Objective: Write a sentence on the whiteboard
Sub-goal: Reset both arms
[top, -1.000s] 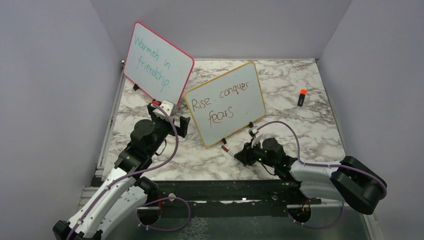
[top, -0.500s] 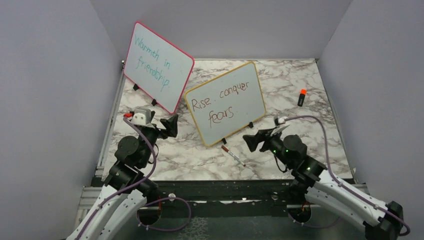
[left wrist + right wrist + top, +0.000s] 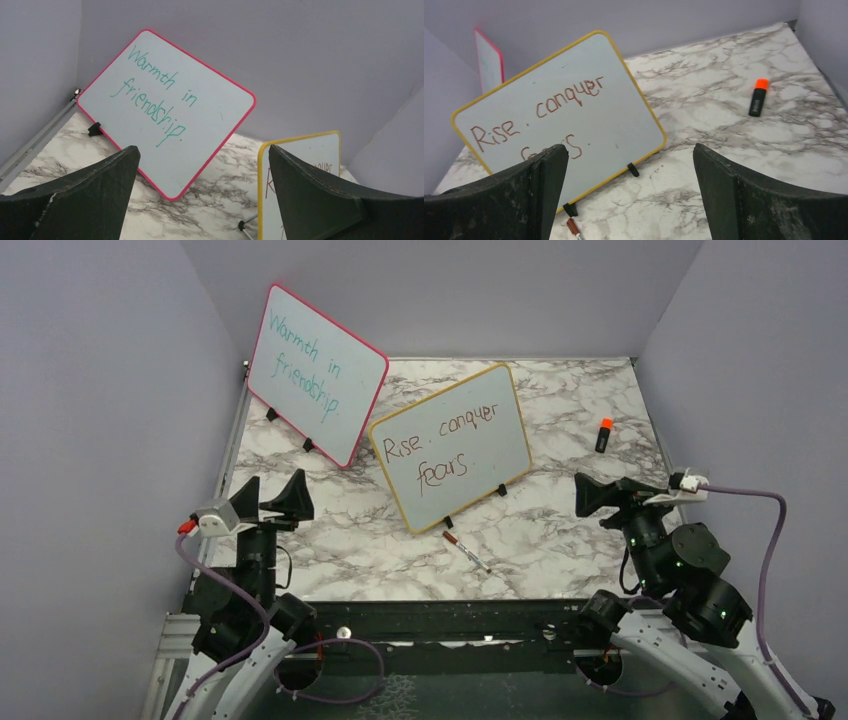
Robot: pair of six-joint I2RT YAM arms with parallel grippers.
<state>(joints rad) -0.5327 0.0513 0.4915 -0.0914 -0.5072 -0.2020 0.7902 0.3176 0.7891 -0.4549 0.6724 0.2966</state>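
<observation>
Both arms have pulled back from the boards over the last second. The left gripper (image 3: 270, 498), earlier just beside the whiteboard's left edge, now sits raised near the table's left near corner. The right gripper (image 3: 604, 494), earlier low beside the marker, now sits raised toward the right side. Both wrist views show each one's two black fingers spread wide with nothing between them.

The whiteboard (image 3: 450, 445), framed in yellow-orange, stands tilted back on small black feet near the middle of the marble-patterned table (image 3: 570, 530). It is turned at an angle, so its lower left corner comes nearest the arms. The sentence (image 3: 438, 447), "Rise. conquer fears", crosses it in two brownish-red lines.

Near the whiteboard's upper left corner is the lowest corner of the pink-framed board (image 3: 316, 374). That board stands behind and to the left, close to the back-left corner, and bears teal writing.

The marker (image 3: 466, 550) lies flat on the table just in front of the whiteboard's lower edge, apart from both grippers. A black highlighter (image 3: 604, 434) with an orange cap lies near the right wall, well apart from the whiteboard.

Open marble surface shows between the whiteboard and each gripper, with a wider stretch to the board's right reaching the back wall. Grey walls close in the table on the left, back and right.
</observation>
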